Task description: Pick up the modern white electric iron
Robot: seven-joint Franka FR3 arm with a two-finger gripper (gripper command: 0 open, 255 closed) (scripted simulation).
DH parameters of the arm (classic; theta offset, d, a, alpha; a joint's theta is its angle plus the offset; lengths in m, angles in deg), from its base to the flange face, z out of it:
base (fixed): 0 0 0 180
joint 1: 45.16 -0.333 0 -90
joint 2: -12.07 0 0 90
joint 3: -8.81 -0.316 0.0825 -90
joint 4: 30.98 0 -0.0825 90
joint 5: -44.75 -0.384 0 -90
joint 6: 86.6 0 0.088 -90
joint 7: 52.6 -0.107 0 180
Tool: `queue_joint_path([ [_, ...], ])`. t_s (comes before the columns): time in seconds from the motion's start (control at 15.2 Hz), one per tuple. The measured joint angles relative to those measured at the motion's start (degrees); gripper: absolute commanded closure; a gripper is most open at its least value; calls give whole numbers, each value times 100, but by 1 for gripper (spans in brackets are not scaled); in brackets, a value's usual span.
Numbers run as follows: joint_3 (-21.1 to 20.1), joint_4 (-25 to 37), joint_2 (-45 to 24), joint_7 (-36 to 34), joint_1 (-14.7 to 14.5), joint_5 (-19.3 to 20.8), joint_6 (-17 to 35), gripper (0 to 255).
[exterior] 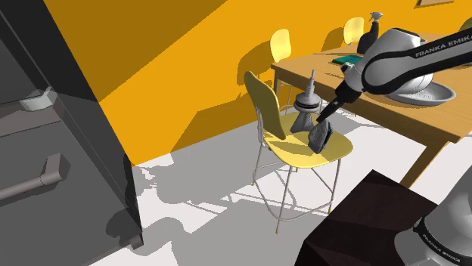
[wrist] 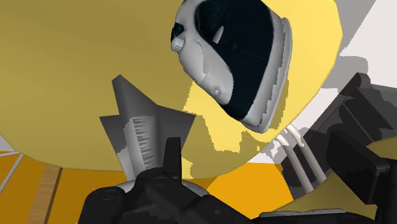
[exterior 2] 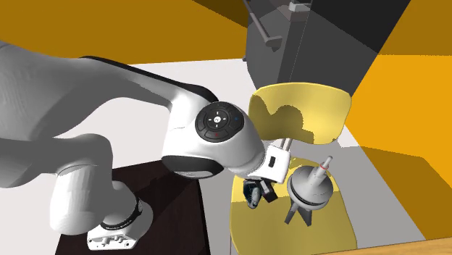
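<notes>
The iron (wrist: 235, 57), grey-white with a dark body, lies on the yellow chair seat (wrist: 63, 76). In the wrist view my gripper (wrist: 261, 146) is open: its two black fingers (wrist: 169, 153) stand wide apart just short of the iron and touch nothing. From the shoulder view the gripper (exterior: 327, 115) hangs close above the dark iron (exterior: 319, 137) at the middle of the seat (exterior: 296, 155). In the second exterior view the gripper (exterior 2: 263, 186) sits right over the iron (exterior 2: 252, 198).
A grey finned, spindle-shaped object (exterior: 308, 106) stands on the seat beside the iron. The chair back (exterior: 261, 102) rises behind it. A wooden table (exterior: 378, 102) with a metal bowl (exterior: 431, 92) lies behind. A dark cabinet (exterior: 53, 136) stands at the shoulder view's left.
</notes>
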Motion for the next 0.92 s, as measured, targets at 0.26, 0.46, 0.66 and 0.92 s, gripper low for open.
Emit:
queue_joint_path([
  [0.26, 77, -96, -125, 98, -58, -63, 223, 255],
  [0.46, 85, -96, -130, 107, -60, -67, 236, 255],
  [0.66, 86, -96, -130, 108, -60, -67, 239, 255],
  [0.92, 61, -82, -95, 78, -44, -49, 186, 255],
])
